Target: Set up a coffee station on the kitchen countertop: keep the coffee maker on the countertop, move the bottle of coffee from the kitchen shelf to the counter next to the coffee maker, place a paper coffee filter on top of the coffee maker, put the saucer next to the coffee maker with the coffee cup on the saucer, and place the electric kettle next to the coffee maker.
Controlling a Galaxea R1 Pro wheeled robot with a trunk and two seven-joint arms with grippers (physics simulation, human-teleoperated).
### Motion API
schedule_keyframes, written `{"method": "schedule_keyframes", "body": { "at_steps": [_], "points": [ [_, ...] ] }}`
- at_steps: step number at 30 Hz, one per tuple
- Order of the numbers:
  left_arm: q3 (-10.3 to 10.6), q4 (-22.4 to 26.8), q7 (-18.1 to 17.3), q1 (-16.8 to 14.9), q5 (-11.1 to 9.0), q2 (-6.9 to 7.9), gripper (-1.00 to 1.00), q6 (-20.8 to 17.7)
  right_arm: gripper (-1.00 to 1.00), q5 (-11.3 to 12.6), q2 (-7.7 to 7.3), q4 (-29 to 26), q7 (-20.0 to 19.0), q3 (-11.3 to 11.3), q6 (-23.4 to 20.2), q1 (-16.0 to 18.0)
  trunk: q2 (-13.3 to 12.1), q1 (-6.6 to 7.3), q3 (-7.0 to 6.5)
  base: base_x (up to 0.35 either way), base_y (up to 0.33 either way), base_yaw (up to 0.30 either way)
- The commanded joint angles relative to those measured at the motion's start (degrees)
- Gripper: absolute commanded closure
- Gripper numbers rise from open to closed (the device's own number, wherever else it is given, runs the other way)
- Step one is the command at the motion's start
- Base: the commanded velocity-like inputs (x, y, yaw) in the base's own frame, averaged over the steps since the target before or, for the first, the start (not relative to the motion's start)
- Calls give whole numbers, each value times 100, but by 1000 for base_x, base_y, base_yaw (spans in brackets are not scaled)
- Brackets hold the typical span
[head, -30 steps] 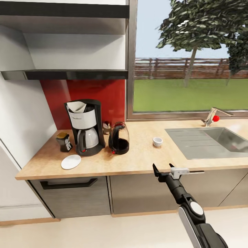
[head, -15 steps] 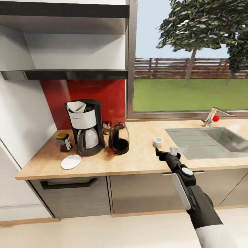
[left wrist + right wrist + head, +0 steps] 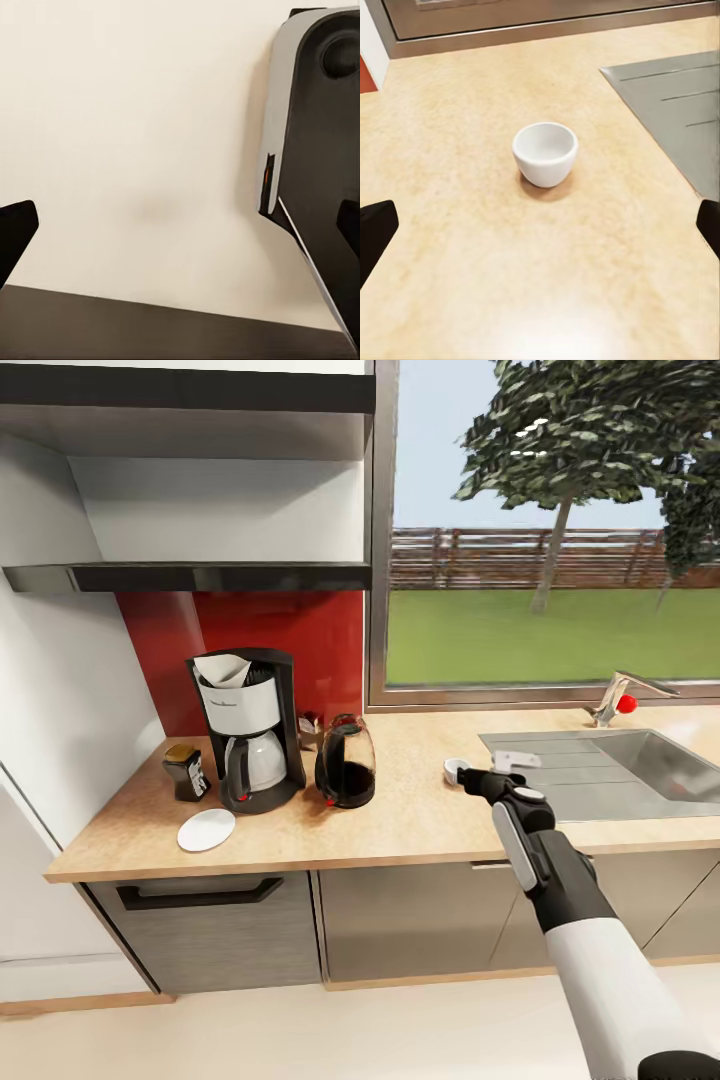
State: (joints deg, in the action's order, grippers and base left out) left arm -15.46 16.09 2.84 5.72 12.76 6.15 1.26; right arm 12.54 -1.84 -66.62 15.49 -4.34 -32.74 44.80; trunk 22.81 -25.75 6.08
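Your head view, left to right along the surface (image 3: 400,830): the bottle of coffee (image 3: 186,771) stands at the far left, just beside the coffee maker (image 3: 247,728). The paper coffee filter (image 3: 223,670) sits in the top of the coffee maker. The saucer (image 3: 207,829) lies in front of both, near the front edge, bare. The electric kettle (image 3: 346,761) stands just to the right of the coffee maker, close to it; whether they touch cannot be told. The kitchen shelf (image 3: 190,576) hangs above this group, against the red backsplash (image 3: 270,630).

Open worktop separates the kettle from the coffee cup (image 3: 455,767), which stands upright, well apart from the saucer. Right of the cup: the sink (image 3: 600,770) with its tap (image 3: 615,700), under the window (image 3: 550,520).

Your right hand (image 3: 472,778) is over the surface just beside the cup, reaching in from the sink side. In the right wrist view the cup (image 3: 545,154) sits centred ahead, the fingertips (image 3: 375,236) wide apart at the frame edges, clear of it. Hand wide, holding nothing.

Your left hand (image 3: 180,236) is likewise wide, empty, over pale floor (image 3: 135,135), beside the robot body (image 3: 319,150).
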Motion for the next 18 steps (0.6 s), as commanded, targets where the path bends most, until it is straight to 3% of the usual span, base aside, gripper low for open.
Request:
{"method": "schedule_keyframes", "body": {
  "at_steps": [1, 18],
  "points": [
    [-39, 14, 12, 0, 60, -1, -100, -37, -100, 55, -5, -1, 81, -31, -22, 12, 11, -4, 11, 0, 0, 0],
    [-82, 78, 32, 44, 39, -43, -100, -83, -100, 44, -9, 25, 100, 6, 11, 2, 11, -4, 11, 3, -1, 0]
  ]
}}
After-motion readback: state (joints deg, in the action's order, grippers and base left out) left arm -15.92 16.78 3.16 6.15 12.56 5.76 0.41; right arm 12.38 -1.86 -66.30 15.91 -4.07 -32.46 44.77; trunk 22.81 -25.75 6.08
